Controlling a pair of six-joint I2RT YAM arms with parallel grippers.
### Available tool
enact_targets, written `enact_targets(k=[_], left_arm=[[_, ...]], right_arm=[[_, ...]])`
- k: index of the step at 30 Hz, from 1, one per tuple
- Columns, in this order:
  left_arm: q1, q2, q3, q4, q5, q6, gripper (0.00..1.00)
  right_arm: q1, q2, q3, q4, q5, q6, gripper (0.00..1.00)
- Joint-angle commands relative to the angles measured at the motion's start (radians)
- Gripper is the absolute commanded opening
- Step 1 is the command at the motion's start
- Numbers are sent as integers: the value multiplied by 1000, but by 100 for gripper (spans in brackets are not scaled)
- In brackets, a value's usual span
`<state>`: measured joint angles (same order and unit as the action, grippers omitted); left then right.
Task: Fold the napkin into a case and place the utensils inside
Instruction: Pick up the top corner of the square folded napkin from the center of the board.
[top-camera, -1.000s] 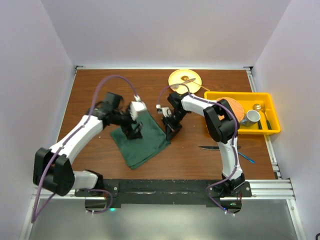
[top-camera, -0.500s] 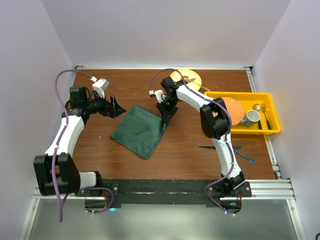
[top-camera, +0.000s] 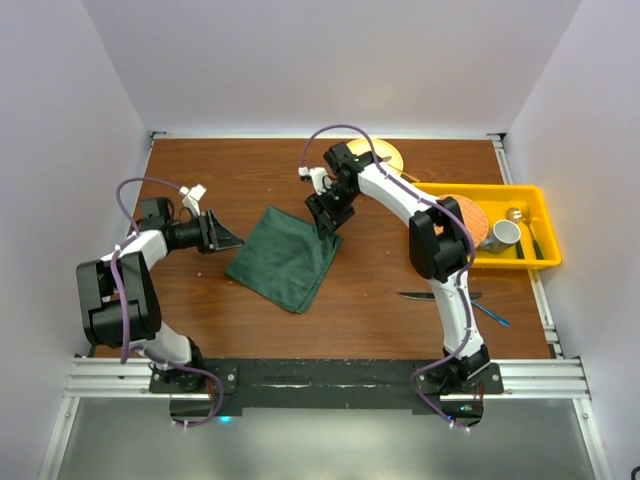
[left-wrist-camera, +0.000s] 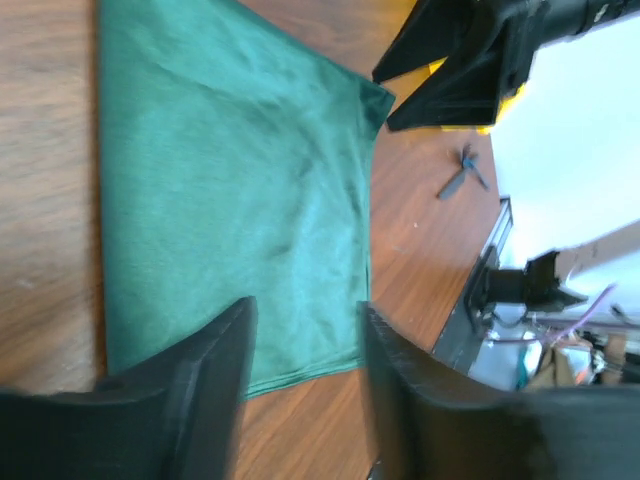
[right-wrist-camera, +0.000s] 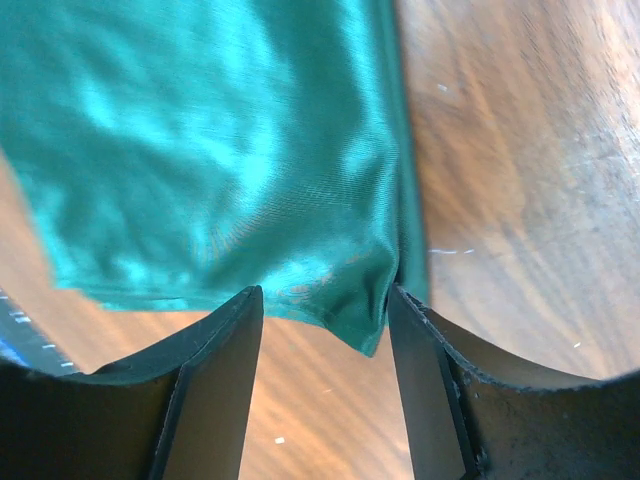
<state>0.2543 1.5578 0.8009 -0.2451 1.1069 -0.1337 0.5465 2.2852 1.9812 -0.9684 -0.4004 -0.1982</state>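
The dark green napkin (top-camera: 285, 258) lies flat on the table as a folded, tilted rectangle; it also shows in the wrist views (left-wrist-camera: 230, 170) (right-wrist-camera: 220, 130). My right gripper (top-camera: 325, 215) (right-wrist-camera: 325, 295) hovers over its far right corner, open, with that corner lying loose between the fingers. My left gripper (top-camera: 222, 238) (left-wrist-camera: 305, 310) hovers just left of the napkin, pointing at it, its jaws narrowly open and empty. The knife (top-camera: 432, 296) and the blue fork (top-camera: 492, 315) lie on the table at the near right, apart from both grippers.
A yellow plate (top-camera: 385, 157) stands at the back, partly behind the right arm. A yellow bin (top-camera: 535, 215) at the right holds an orange disc, a mug and cutlery with dark green handles. White walls close in the table on three sides.
The left gripper left the napkin, swung out to the left and narrowed its jaws. The right gripper carried the napkin's corner toward the back, then opened and let it go.
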Motion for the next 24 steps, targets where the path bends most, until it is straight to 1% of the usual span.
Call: enact_targets(k=[1,2,4,6,7,8,9,10,11,12,13,14,15,16,17,18,19,20,21,22,23,24], left_arm=[[2,-10,-38,30,52,14,27],[2,-11,-37,17,38,19,22],[3,1,-31,-3,13,34,13],[3,19,-37,-10,4,36,9],[2,22,-43,-3,1,37,3],[2,25,-48,-2,-1,40,0],[-6,25,-45,-13,1,75,0],[-15,22,-34,-78,8,121,0],[-32,16,10,-139,-1,197,0],[-83,-8,35,-199,-21,358,0],[-113,-30,59,-298,-69,440,2],[-145,-57,87,-333,-109,509,5],[-211,-126,95,-353,-151,628,11],[-240,-168,95,-371,-220,673,15],[-277,-209,77,-369,-258,710,20],[-350,-288,61,-365,-293,776,26],[-393,-321,44,-353,-377,798,27],[-473,-350,12,-349,-412,818,27],[-512,-392,-5,-349,-438,859,28],[-548,-407,-20,-336,-491,868,29],[-616,-418,-46,-324,-521,873,31],[-648,-430,-58,-312,-545,873,35]], right_arm=[[-2,-98,-10,17,-98,66,56],[-3,-102,-15,16,-103,78,55],[-3,-110,-31,16,-147,89,52],[-3,-128,-63,23,-196,120,48],[-2,-136,-79,31,-216,134,47],[-3,-148,-106,46,-257,160,46],[-3,-153,-122,53,-273,170,45],[-2,-158,-134,63,-288,177,44],[-3,-164,-162,71,-301,184,41],[-3,-170,-176,76,-298,186,40],[-3,-171,-189,91,-290,186,40],[-3,-171,-214,95,-269,186,38],[-5,-170,-223,102,-258,184,35],[-6,-164,-229,115,-252,187,33],[-16,-159,-240,126,-247,190,32],[-22,-150,-242,135,-245,221,30],[-36,-144,-243,154,-245,239,30],[-43,-138,-240,164,-247,250,30],[-52,-133,-237,172,-247,258,29],[-65,-121,-236,184,-244,270,29],[-69,-119,-236,189,-242,275,29],[-75,-115,-236,194,-238,278,29]])
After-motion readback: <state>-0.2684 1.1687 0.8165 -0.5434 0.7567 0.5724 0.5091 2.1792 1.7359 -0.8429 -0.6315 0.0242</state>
